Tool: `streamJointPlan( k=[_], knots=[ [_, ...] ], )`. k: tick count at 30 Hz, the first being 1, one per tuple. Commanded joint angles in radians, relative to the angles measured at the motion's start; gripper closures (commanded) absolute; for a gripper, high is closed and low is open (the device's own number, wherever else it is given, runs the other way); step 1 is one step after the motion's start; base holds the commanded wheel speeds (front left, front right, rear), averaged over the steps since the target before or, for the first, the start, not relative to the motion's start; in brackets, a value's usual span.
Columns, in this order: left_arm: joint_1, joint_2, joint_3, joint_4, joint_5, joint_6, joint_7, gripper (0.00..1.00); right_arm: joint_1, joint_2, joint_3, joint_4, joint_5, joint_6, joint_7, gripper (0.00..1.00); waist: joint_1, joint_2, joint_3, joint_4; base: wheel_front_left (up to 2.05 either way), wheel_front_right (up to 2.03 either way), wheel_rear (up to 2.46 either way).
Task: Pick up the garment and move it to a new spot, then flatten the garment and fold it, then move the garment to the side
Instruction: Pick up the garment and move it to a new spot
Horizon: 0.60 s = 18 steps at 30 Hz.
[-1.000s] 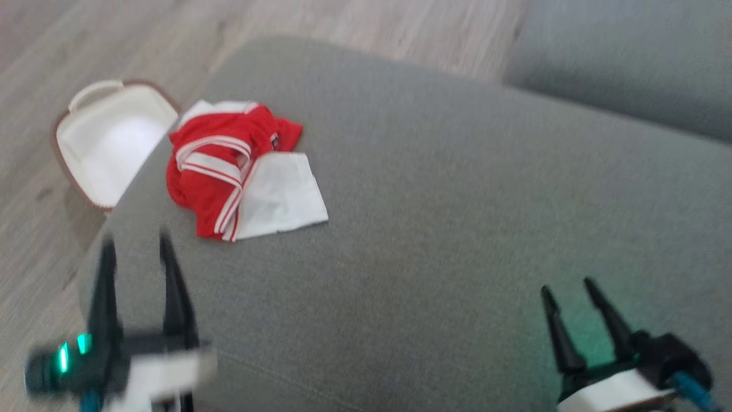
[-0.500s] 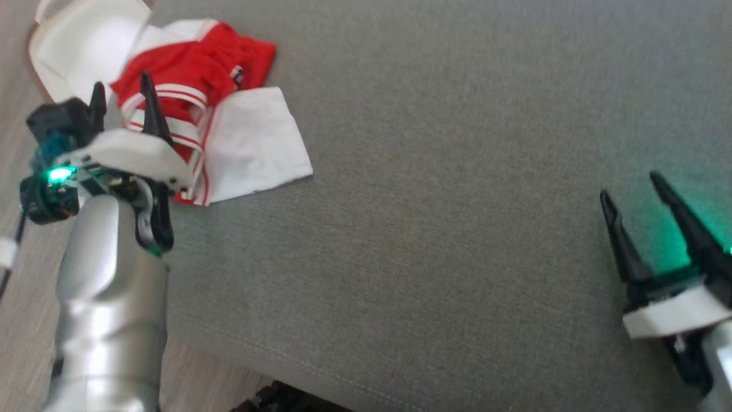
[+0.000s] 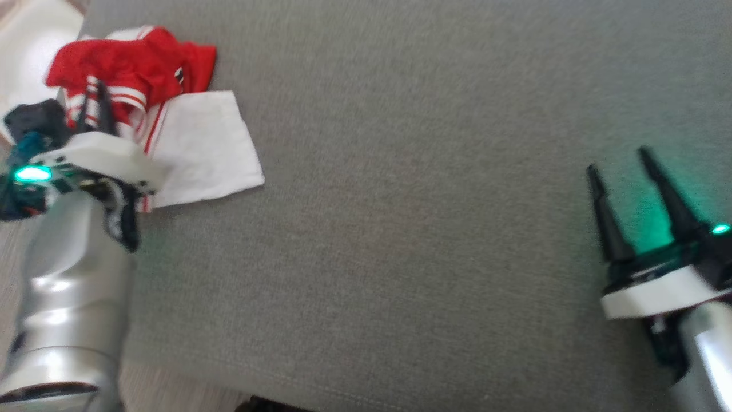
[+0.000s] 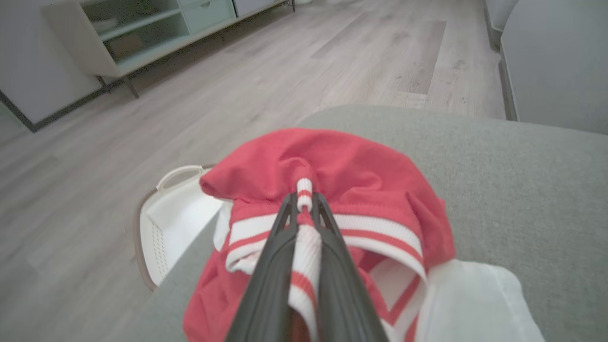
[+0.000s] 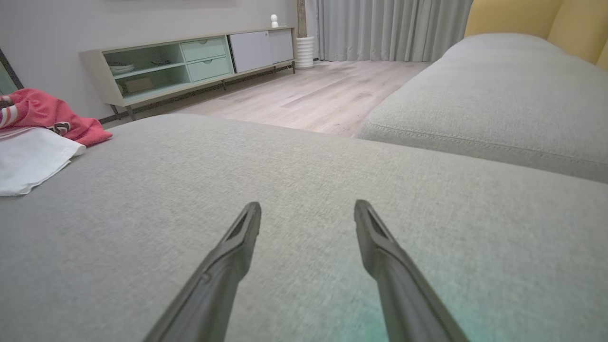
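Note:
A crumpled red and white garment lies at the far left corner of the grey cushion, with a white part spread toward the middle. My left gripper is shut on the garment's red-and-white striped band. In the left wrist view a fold of that band is pinched between the two dark fingers, and the left gripper sits at the heap's near side. My right gripper stands open over bare cushion at the right, its fingers apart with nothing between them. The garment shows far left in the right wrist view.
A white basket stands on the wooden floor just beyond the cushion's left corner. A second grey cushion lies to the right across a gap. A low cabinet stands by the far wall.
My left gripper reached onto the garment and shut on its striped band. The head camera tilted down and shifted, so the scene slid up and left. The right gripper stayed open.

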Motion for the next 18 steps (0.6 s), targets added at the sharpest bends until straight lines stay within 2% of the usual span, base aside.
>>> streamJointPlan(
  k=[1, 5, 9, 14, 18],
  knots=[
    [-0.027, 0.089, 0.007, -0.026, 0.024, -0.003, -0.036, 1.0, 0.037, 0.022, 0.025, -0.014, 0.005, -0.001, -0.005, 0.0, -0.0001, 0.0001, -0.074, -0.039, 0.0, 0.0, 0.0],
    [-0.036, 0.148, -0.035, -0.07, 0.07, -0.023, -0.093, 1.0, 0.058, 0.098, 0.053, 0.02, 0.013, -0.001, -0.005, 0.0, -0.0001, 0.0001, -0.197, -0.111, 0.0, 0.0, 0.0],
    [-0.039, 0.173, -0.082, -0.177, 0.104, -0.048, -0.1, 1.0, 0.085, 0.164, 0.066, 0.042, 0.015, -0.001, -0.005, 0.0, -0.0001, 0.0001, -0.31, -0.193, 0.0, 0.0, 0.0],
    [-0.027, 0.183, -0.132, -0.383, 0.109, -0.077, -0.035, 1.0, 0.129, 0.217, 0.071, 0.052, 0.014, -0.001, -0.005, 0.0, -0.0001, 0.0001, -0.407, -0.311, 0.0, 0.0, 0.0],
    [-0.01, 0.178, -0.168, -0.585, 0.094, -0.089, 0.053, 1.0, 0.158, 0.236, 0.069, 0.044, 0.01, -0.001, -0.005, 0.0, -0.0001, 0.0001, -0.438, -0.407, 0.0, 0.0, 0.0]
  ],
)
